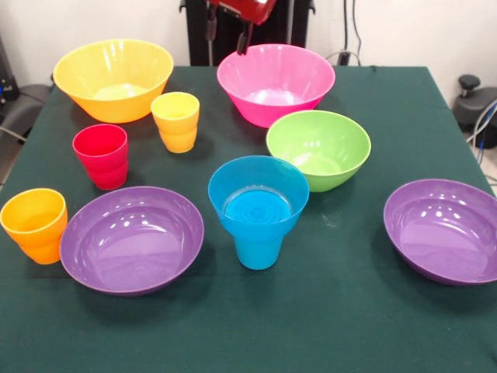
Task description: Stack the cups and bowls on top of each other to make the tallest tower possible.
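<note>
Beside the blue bowl (258,190) on blue cup (257,250), lime green bowl (319,148).

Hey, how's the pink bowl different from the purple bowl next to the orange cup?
The pink bowl is deep with steep sides; the purple bowl is wide and shallow. The pink bowl stands at the table's far side, just under the gripper; the purple bowl stands near the front, close beside the orange cup. Both are glossy, upright and empty.
</note>
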